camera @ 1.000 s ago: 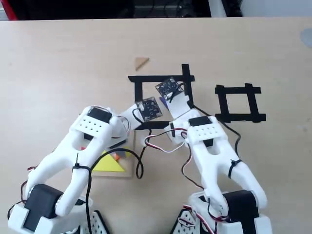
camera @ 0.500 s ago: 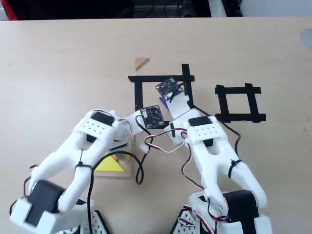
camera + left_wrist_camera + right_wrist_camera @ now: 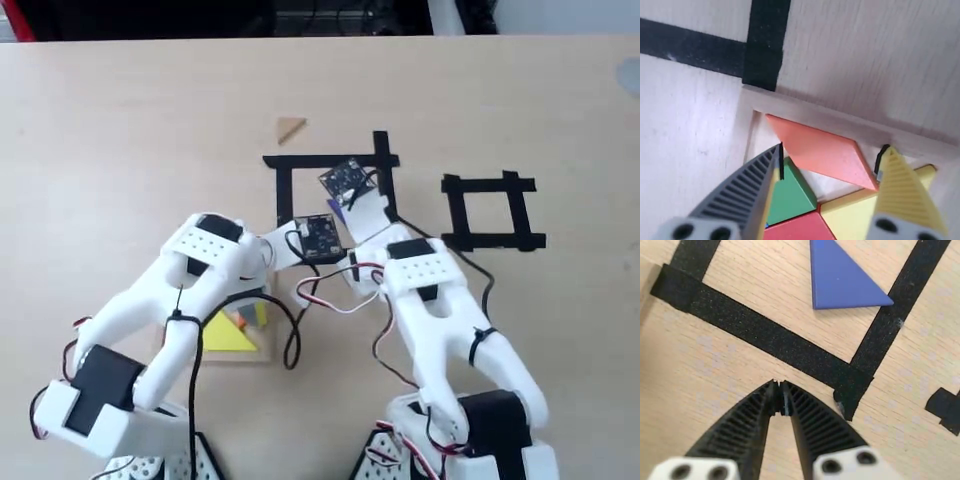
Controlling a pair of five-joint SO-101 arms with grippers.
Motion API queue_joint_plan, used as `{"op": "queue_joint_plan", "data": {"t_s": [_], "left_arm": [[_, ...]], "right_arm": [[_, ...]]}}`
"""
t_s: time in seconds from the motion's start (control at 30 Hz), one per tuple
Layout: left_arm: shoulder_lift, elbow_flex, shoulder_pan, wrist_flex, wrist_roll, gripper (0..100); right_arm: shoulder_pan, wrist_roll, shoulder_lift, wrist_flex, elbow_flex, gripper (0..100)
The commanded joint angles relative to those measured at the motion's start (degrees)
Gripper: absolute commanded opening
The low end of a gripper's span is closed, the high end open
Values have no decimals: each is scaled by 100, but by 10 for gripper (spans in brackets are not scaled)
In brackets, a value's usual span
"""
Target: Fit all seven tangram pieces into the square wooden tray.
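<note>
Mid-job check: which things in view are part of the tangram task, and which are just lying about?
Job: wooden tray; orange parallelogram, green triangle, yellow triangle, red piece inside; blue triangle; tan triangle.
Lying about: black tape square around the blue triangle; second tape square beside it.

A pale wooden table [image 3: 120, 120] bears two black tape outlines: a large tape square [image 3: 300, 161] near the middle and a small tape square [image 3: 490, 185] to its right, apart from it, their strips overrunning at the corners. A dark strip [image 3: 250, 15] lies beyond the far edge
</note>
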Motion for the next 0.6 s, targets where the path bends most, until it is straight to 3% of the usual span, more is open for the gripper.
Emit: {"op": "queue_joint_plan", "data": {"t_s": [0.0, 0.3, 0.57], "left_arm": [[149, -338, -92, 62, -211, 307], [888, -1270, -242, 870, -264, 304], [1099, -1481, -22, 967, -264, 303]], "right_arm": [[88, 53, 22, -53, -259, 11], [88, 62, 22, 35, -268, 11], [88, 62, 22, 26, -268, 11]]}}
